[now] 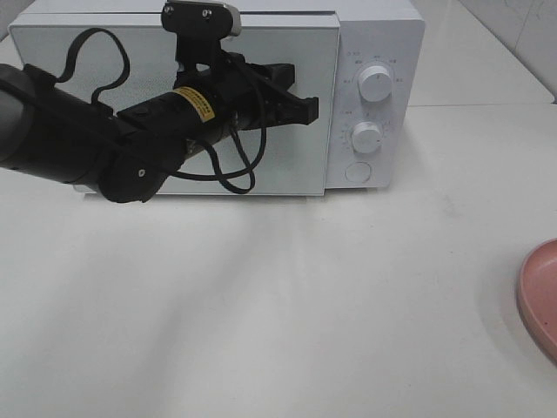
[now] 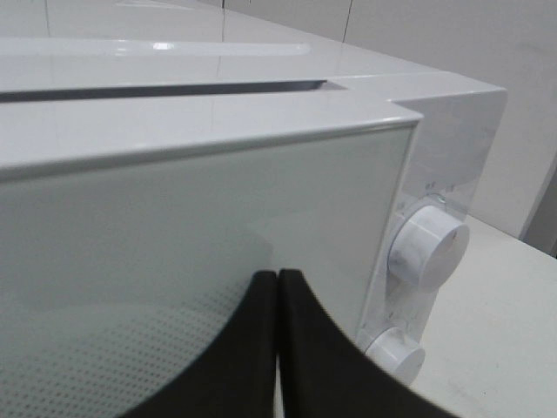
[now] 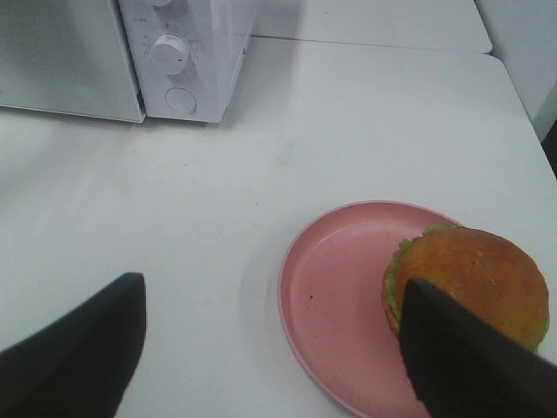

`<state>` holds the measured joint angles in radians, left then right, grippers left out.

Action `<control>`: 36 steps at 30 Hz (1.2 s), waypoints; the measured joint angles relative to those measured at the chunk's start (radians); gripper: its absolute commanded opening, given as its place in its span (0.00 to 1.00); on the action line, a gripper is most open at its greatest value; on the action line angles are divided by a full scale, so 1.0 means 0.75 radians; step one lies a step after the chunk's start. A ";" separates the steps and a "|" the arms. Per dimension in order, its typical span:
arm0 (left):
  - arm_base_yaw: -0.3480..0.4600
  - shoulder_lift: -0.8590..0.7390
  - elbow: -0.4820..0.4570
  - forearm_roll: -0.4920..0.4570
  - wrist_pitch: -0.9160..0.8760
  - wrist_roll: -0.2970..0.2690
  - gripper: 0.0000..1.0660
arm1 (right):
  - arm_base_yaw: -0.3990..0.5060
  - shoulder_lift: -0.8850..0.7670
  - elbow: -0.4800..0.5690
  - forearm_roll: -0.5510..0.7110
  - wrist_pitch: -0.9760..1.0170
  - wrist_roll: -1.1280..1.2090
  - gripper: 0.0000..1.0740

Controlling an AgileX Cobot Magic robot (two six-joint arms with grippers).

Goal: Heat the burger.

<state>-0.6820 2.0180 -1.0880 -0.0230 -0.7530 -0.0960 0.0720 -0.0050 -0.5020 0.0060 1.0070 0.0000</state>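
Note:
The burger [image 3: 470, 283], with a golden-brown bun and green lettuce, sits on the pink plate [image 3: 335, 287]; it shows only in the right wrist view. My right gripper [image 3: 271, 283] is open and empty above the plate, and one finger [image 3: 461, 357] overlaps the burger's near side. The white microwave [image 1: 374, 52] stands at the back with its door [image 1: 104, 70] looking closed. My left gripper [image 1: 300, 104] is shut and empty, its tips close to the door's right part [image 2: 277, 283].
Two white knobs [image 1: 374, 83] [image 1: 366, 137] and a round button [image 1: 358, 171] are on the microwave's right panel. Only the plate's rim [image 1: 535, 296] shows at the right edge of the exterior view. A black cable [image 1: 235, 178] loops under the left arm.

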 measured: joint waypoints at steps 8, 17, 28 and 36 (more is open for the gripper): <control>-0.009 0.079 -0.153 0.009 0.091 0.016 0.00 | 0.000 0.000 0.000 0.000 0.000 0.000 0.71; -0.012 0.048 -0.140 0.031 0.159 0.016 0.05 | 0.000 0.000 0.000 0.000 0.000 0.000 0.71; -0.057 -0.227 0.091 -0.027 0.629 -0.033 0.96 | 0.000 0.000 0.000 0.000 0.000 0.000 0.71; -0.069 -0.399 0.095 -0.027 1.237 -0.055 0.94 | 0.000 0.000 0.000 0.000 0.000 0.000 0.71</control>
<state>-0.7340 1.7190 -1.0170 -0.0430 0.1750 -0.1370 0.0720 -0.0050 -0.5020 0.0060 1.0070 0.0000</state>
